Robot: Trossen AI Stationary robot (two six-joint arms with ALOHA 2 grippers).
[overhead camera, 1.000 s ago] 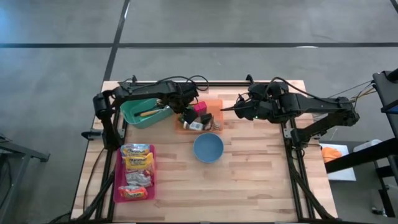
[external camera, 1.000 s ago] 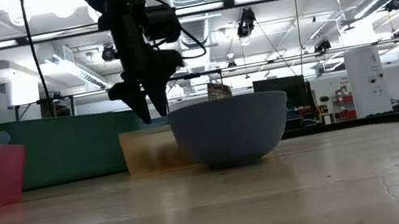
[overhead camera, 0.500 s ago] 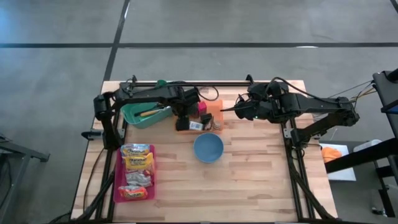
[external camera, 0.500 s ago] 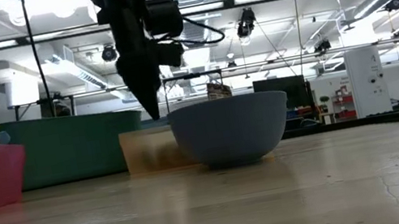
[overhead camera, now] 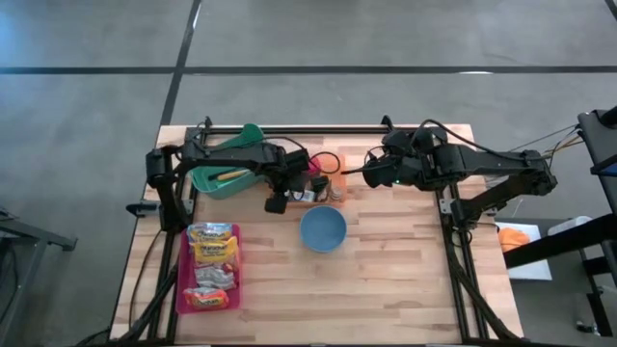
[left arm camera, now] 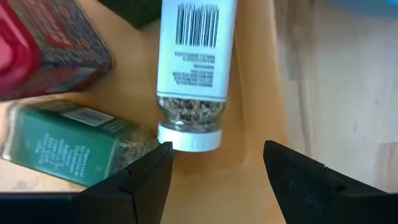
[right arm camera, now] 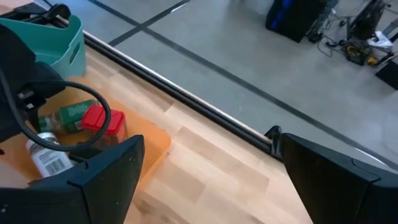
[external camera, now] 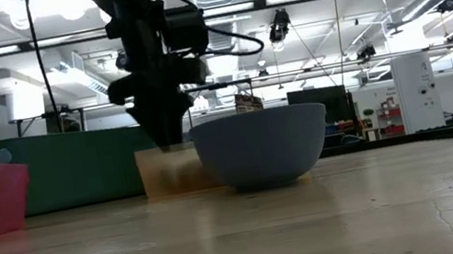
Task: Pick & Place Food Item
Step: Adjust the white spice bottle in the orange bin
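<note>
One wooden table (overhead camera: 405, 270), concrete floor (overhead camera: 96, 116).

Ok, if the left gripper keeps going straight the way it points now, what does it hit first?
Probably the white-labelled spice jar lying in the orange tray, lined up with the open left gripper; depth is uncertain.

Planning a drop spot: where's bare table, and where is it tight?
Free: the table right of and in front of the blue bowl, and the strip between the bowl and the pink tray. Crowded: the back left, where the green bin, the orange tray of jars and the open left gripper cluster.
</note>
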